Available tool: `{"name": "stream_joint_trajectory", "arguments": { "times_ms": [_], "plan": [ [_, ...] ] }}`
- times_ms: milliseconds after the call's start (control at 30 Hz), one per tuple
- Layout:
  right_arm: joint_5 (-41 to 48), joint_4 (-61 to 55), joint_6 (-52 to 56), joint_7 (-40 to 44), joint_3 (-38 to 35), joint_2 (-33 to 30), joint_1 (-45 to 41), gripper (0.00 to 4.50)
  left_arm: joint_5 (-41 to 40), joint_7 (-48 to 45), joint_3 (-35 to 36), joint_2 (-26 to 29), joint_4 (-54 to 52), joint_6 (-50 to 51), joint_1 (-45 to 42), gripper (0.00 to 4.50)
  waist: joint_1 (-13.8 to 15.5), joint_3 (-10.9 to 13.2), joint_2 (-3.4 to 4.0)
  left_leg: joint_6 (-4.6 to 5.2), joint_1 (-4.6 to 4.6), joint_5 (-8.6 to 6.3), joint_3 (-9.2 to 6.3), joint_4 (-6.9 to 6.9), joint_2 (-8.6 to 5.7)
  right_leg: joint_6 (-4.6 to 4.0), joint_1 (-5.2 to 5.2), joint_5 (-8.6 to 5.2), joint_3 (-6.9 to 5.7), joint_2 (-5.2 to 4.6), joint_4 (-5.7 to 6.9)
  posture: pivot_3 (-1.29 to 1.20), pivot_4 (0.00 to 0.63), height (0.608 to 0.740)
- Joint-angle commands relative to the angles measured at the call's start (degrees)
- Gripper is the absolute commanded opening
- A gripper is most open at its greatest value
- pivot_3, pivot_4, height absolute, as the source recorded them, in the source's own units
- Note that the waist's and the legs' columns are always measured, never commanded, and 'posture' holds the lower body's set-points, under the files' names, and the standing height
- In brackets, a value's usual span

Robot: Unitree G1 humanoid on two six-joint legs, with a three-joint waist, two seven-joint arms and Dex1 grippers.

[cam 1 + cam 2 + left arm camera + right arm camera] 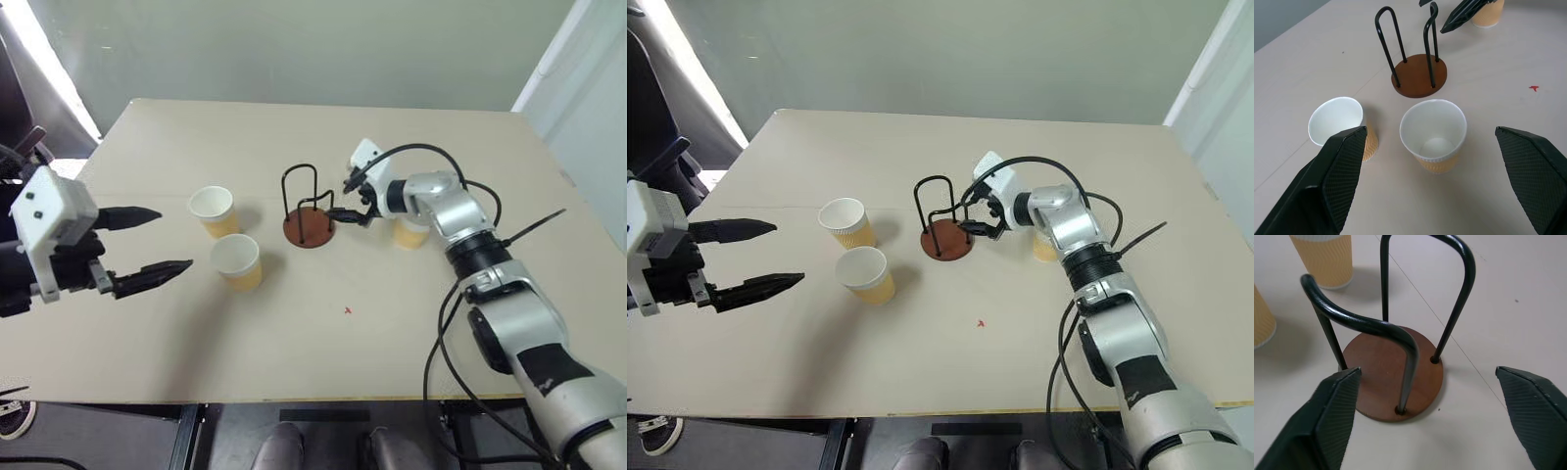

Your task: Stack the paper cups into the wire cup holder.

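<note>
Centrally on the beige table point(294, 343) stands the wire cup holder point(308, 227), upright, brown disc base flat, black wire loops empty. At nine o'clock from it sit two paper cups, mouths up: farther cup point(215, 211) and nearer cup point(237, 261), near each other but apart, the nearer one toward seven o'clock of the holder. At three o'clock from the holder stands the third cup point(409, 235), mostly hidden behind the right arm.

Right gripper point(351, 203) hangs just at the holder's three o'clock edge, fingers spread wide on either side of the base in the right wrist view, gripping nothing; touching the wire or not, cannot tell.

Left gripper point(147, 245) hovers well out at nine o'clock of both cups, jaws wide apart, empty, pointing toward them.
</note>
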Motion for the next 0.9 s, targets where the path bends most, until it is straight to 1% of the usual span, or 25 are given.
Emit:
{"name": "stream_joint_trajectory", "arguments": {
  "times_ms": [33, 100, 133, 200, 267, 300, 333, 400, 533, 700, 800, 900],
  "plan": [
    [0.2, 1.8, -2.6, -0.2, -1.7, 1.5, -2.6, 3.23, -1.0, 1.0, 3.7, 0.0, -1.8, 0.4, 0.7, 4.50, 0.0, 0.0, 0.00, -0.01, 0.00, 0.00, 0.00, 0.00, 0.00, -0.01, 0.00, 0.00, 0.00, 0.00, 0.01, 0.00, 0.150, 0.740],
    [0.1, 3.0, -3.3, 0.0, -1.9, 2.0, -2.9, 2.58, -1.3, 1.2, 4.2, 0.1, -1.9, 0.5, 1.1, 4.50, 0.0, 0.0, 0.00, -0.02, 0.00, -0.01, 0.00, 0.00, 0.00, -0.01, 0.00, 0.00, 0.00, 0.00, 0.01, 0.00, 0.150, 0.740],
    [0.0, 3.4, -3.7, 0.0, -1.9, 2.1, -3.1, 2.14, -1.4, 1.4, 4.2, 0.2, -1.9, 0.5, 1.2, 4.50, 0.0, 0.0, 0.00, -0.03, 0.00, -0.01, 0.00, 0.00, 0.00, -0.02, 0.00, 0.00, 0.00, 0.00, 0.02, 0.00, 0.150, 0.740],
    [-0.2, 4.2, -4.2, 0.0, -2.0, 2.3, -3.3, 1.49, -1.5, 1.5, 4.4, 0.3, -1.8, 0.3, 1.4, 4.50, 0.1, 0.0, 0.00, -0.04, 0.00, -0.02, 0.00, 0.00, 0.00, -0.04, 0.00, 0.00, 0.00, 0.00, 0.02, 0.00, 0.150, 0.740],
    [-0.2, 4.6, -4.5, 0.0, -2.1, 2.4, -3.4, 0.74, -1.5, 1.6, 4.4, 0.5, -1.4, 0.0, 1.4, 4.50, 0.1, 0.0, 0.00, -0.05, 0.00, -0.03, 0.00, 0.01, 0.00, -0.06, 0.00, 0.01, 0.00, 0.00, 0.02, 0.00, 0.150, 0.740],
    [-0.1, 4.5, -4.5, 0.3, -2.2, 2.3, -3.4, 0.25, -1.5, 1.6, 4.3, 0.7, -1.2, -0.3, 1.5, 4.50, 0.1, 0.0, 0.00, -0.05, 0.00, -0.03, 0.00, 0.00, 0.00, -0.06, 0.00, 0.01, 0.00, 0.00, 0.02, 0.00, 0.150, 0.740],
    [-0.1, 4.5, -4.5, 0.5, -2.3, 2.3, -3.3, 0.04, -1.4, 1.5, 4.2, 0.8, -1.1, -0.4, 1.5, 4.50, 0.1, 0.0, 0.01, -0.06, 0.00, -0.03, 0.00, 0.01, 0.00, -0.07, 0.00, 0.01, 0.00, 0.00, 0.02, 0.00, 0.150, 0.740],
    [0.6, 2.9, -3.9, 2.5, -2.7, 1.6, -3.0, 0.04, -1.5, 1.1, 4.0, 1.0, -0.6, -0.8, 1.2, 4.50, 0.0, 0.0, 0.01, -0.07, 0.01, -0.03, 0.01, 0.00, 0.02, -0.07, -0.01, 0.01, 0.00, 0.01, 0.05, 0.00, 0.150, 0.740],
    [4.0, -4.7, -2.7, 11.9, -3.2, -1.5, -0.7, 0.04, -1.4, -0.1, 3.1, 2.1, 1.2, -2.1, 0.4, 4.50, 0.1, 0.0, 0.01, -0.09, -0.04, -0.04, 0.01, 0.00, 0.02, -0.10, -0.02, 0.00, -0.02, 0.01, 0.05, 0.00, 0.150, 0.740],
    [8.3, -18.3, 0.7, 25.2, -2.4, -9.6, 4.8, 0.04, -1.6, -2.1, 0.3, 3.4, 3.2, -4.0, -0.9, 4.50, 0.2, 0.0, -0.01, -0.11, -0.07, -0.03, 0.01, 0.01, 0.01, -0.10, 0.01, 0.00, -0.04, 0.02, -0.03, 0.00, 0.150, 0.740],
    [13.7, -27.8, 4.4, 36.7, -1.9, -16.0, 9.1, 0.04, -4.6, -6.0, -1.9, 4.0, 1.0, -3.7, -0.8, 4.50, 0.3, 0.0, -0.02, -0.13, -0.08, -0.02, 0.02, 0.04, 0.00, -0.11, 0.05, 0.00, -0.04, 0.01, -0.05, 0.00, 0.150, 0.740],
    [14.7, -32.6, 3.5, 41.4, -0.6, -19.5, 13.0, 0.04, -6.2, -9.3, -4.0, 4.4, -1.8, -3.2, 1.4, 4.50, 0.0, 0.0, -0.02, -0.15, -0.05, -0.01, 0.23, 0.04, 0.01, -0.11, 0.08, 0.00, -0.03, 0.05, -0.05, 0.00, 0.150, 0.740]
  ]
}}
